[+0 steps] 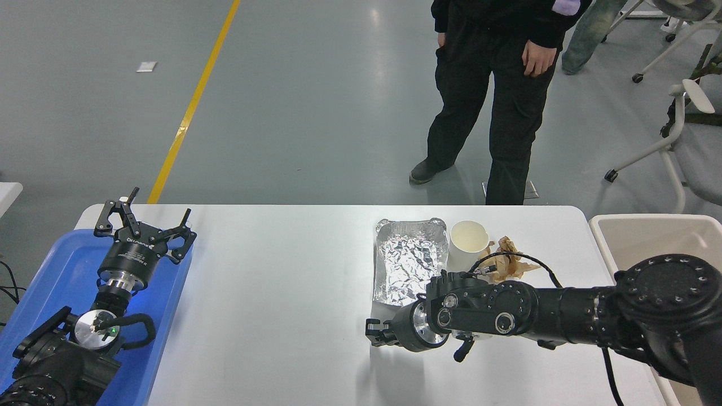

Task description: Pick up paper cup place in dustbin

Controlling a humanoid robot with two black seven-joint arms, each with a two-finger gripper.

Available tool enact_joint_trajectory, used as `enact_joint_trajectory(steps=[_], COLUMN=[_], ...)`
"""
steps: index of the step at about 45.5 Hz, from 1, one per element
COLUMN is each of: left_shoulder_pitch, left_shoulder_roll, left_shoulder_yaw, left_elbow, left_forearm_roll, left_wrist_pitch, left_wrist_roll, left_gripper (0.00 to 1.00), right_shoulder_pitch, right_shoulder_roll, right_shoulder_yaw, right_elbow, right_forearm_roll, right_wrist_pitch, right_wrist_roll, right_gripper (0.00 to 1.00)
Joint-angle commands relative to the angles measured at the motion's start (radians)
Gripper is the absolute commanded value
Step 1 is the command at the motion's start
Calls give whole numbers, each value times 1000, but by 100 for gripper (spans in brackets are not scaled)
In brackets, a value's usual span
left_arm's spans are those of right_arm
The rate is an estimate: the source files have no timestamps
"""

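The paper cup (468, 242) stands upright on the white table, between a foil tray and a brown paper wad. The dustbin (648, 239) is a cream-white bin at the table's right end, partly hidden by my right arm. My right gripper (377, 331) points left, low over the table, in front of the foil tray's near edge and well to the near left of the cup. It holds nothing that I can see. My left gripper (145, 225) is parked open and empty over the blue tray at the lower left.
A crinkled silver foil tray (406, 259) lies left of the cup. A crumpled brown paper wad (509, 256) lies to its right. A blue flat tray (51, 276) sits at the table's left end. A person (496, 113) stands beyond the far edge. Chairs (691, 141) stand at the right.
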Motion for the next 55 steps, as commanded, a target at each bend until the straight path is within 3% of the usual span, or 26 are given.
enact_joint_trajectory(steps=[1, 55], left_shoulder_pitch=[2, 2], left_shoulder_roll=[-1, -1], left_shoulder_yaw=[-3, -3], left_elbow=[0, 0], left_forearm_roll=[1, 0], left_wrist_pitch=[0, 0], left_wrist_roll=[-2, 0], left_gripper=[99, 99], right_shoulder_pitch=[1, 33], right_shoulder_roll=[0, 0], right_shoulder_yaw=[1, 1], right_elbow=[0, 60], right_forearm_roll=[0, 3], right_wrist_pitch=[1, 12], right_wrist_roll=[-2, -13], right_gripper=[0, 0])
